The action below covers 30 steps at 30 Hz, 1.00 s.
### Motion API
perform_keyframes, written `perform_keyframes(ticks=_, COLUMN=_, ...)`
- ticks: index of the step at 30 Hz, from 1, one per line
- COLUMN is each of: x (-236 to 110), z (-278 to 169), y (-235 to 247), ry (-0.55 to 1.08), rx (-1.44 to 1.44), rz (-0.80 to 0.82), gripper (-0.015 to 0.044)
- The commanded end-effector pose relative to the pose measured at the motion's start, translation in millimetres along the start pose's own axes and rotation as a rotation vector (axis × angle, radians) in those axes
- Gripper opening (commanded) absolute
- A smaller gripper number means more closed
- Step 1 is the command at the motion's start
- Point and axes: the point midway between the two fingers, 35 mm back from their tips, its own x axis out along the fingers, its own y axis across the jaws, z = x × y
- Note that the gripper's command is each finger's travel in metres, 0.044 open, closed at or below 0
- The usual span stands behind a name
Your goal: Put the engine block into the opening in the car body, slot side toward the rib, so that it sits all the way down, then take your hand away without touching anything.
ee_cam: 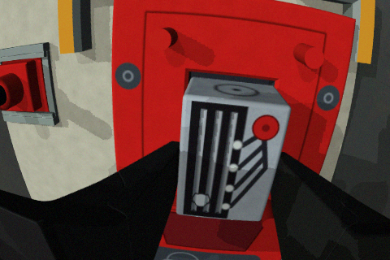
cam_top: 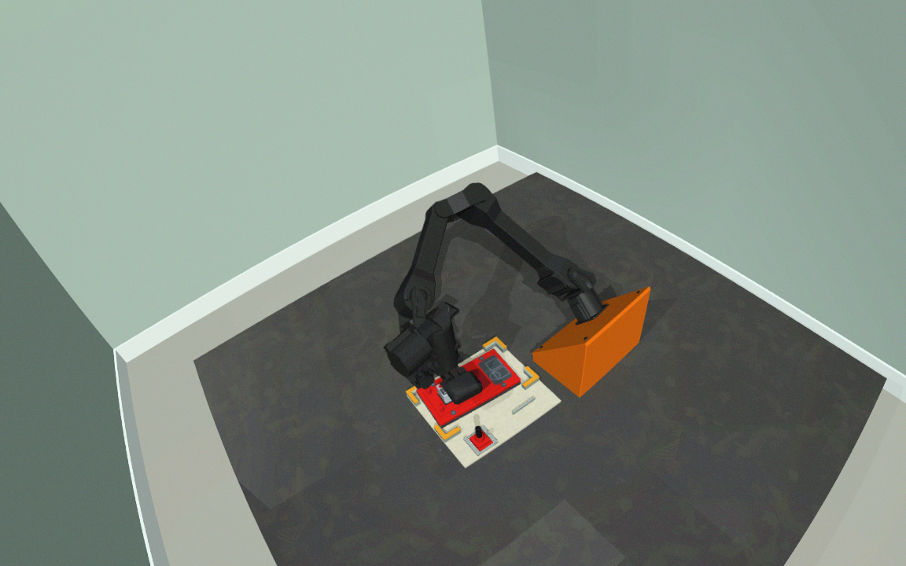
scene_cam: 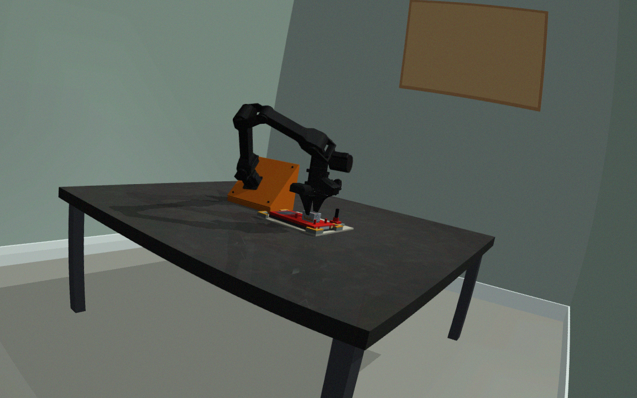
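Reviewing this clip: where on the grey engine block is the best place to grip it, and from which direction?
Grip the engine block across its two long side walls, coming straight down from above, as the gripper does now. Those sides are flat and parallel, and a top-down hold leaves its lower end free to enter the opening in the red car body.

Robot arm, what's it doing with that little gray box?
The gripper is holding the gray engine block between its black fingers. It hangs over the red car body, which lies on a pale board on the table. The dark opening shows just past the block's far edge. The block is not pushed down yet, so the arm can't let go.
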Motion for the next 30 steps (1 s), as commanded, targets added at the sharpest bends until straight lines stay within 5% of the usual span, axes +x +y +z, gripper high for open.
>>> perform_keyframes(ticks=1, x=1.4, z=0.2, y=0.2, ry=-0.001, rx=-0.007, rz=-0.003, gripper=0.0159)
perform_keyframes(ticks=22, x=4.8, z=0.2, y=0.2, ry=-0.001, rx=-0.008, rz=-0.003, gripper=0.0159)
perform_keyframes(ticks=30, x=3.5, z=0.1, y=-0.2, ry=-0.001, rx=0.000, rz=0.000, gripper=0.0369)
